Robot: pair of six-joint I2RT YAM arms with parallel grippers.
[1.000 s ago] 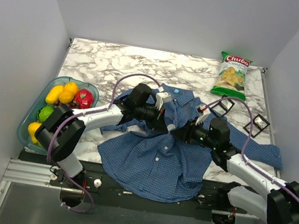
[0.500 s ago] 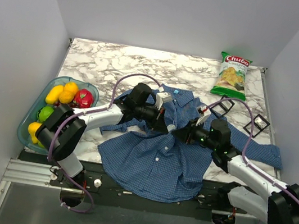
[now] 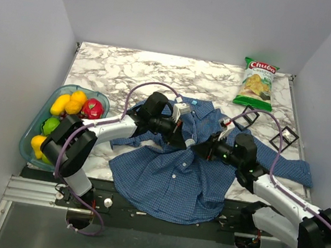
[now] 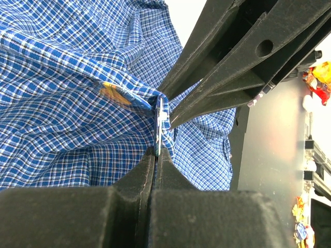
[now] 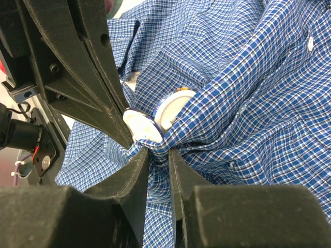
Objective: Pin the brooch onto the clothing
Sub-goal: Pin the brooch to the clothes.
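Two grippers: they meet tip to tip over the chest of the shirt (image 3: pixel 170 175), near the middle of the table (image 3: pixel 161 73).
Left gripper (image 4: pixel 156 151): jaws pressed together, pinching the thin edge of the brooch (image 5: pixel 140 127).
Right gripper (image 5: pixel 158 155): jaws set narrow, with a raised fold of the shirt nipped between them.
Brooch: a pale round disc at the left fingertips, touching the raised fold. A second pale disc sits just beside it, half wrapped in cloth; whether it belongs to the same piece cannot be told.
Shirt: blue check, spread flat, collar away from the arm bases.
Step in hand (judged): passing the pin through the held fold; not yet fastened.
Handling (judged): hold the fold taut and proud of the table. Drive the brooch along the fold rather than down. Catch one layer only. Release the cloth only once the pin is seated.
Risk (judged): soft cloth slips from a slack pinch, and the pin may skate off.
Bowl (image 3: pixel 30 134): clear tub at the left edge, holding yellow fruit (image 3: pixel 68 103), red fruit (image 3: pixel 92 108) and green fruit (image 3: pixel 50 124).
Chip bag (image 3: pixel 257 83): at the far right, appears sealed, contents not visible.
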